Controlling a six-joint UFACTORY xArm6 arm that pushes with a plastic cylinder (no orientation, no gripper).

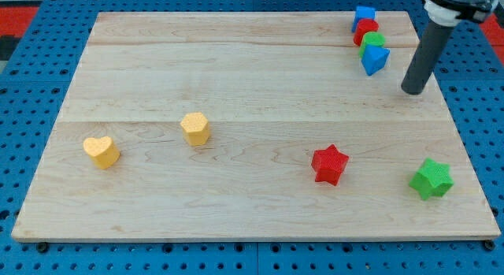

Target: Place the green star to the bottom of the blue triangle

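Note:
The green star [431, 179] lies near the board's bottom right corner. The blue triangle [375, 60] sits at the top right, at the lower end of a tight column of blocks. My tip [412, 91] rests on the board just to the right of and slightly below the blue triangle, apart from it. The green star is well below my tip, toward the view's bottom.
Above the blue triangle in the column are a green block [373, 41], a red block [365, 28] and a blue block [363, 14]. A red star [329, 164] lies left of the green star. A yellow hexagon [195, 128] and a yellow heart [101, 151] sit at the left.

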